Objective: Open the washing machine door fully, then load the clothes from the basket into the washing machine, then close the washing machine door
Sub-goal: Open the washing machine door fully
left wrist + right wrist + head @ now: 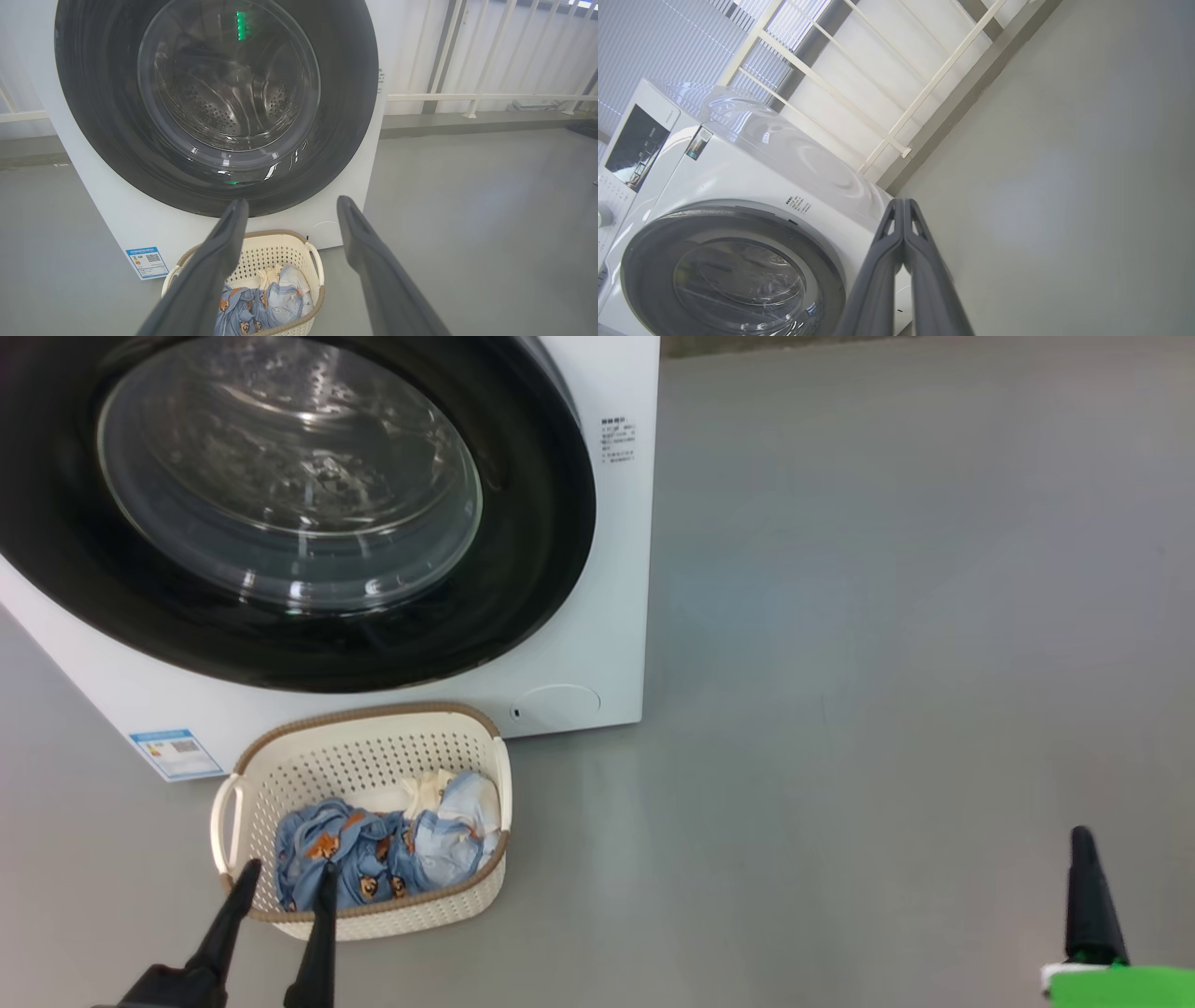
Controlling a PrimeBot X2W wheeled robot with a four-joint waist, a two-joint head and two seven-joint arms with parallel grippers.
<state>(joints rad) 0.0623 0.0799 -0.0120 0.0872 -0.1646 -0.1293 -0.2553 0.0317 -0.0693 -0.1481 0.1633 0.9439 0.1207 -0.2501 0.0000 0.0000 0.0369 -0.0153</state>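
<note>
Basket [355,767] near washing machine [611,579] (floor [887,663] rightward)

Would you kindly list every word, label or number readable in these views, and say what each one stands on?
No text here can be read with certainty.
blue sticker, low on the washing machine front: print and a QR-like square, too small to read.
dark print block, beside the washing machine door: too small to read.
control panel: faint marks, blurred.
</note>
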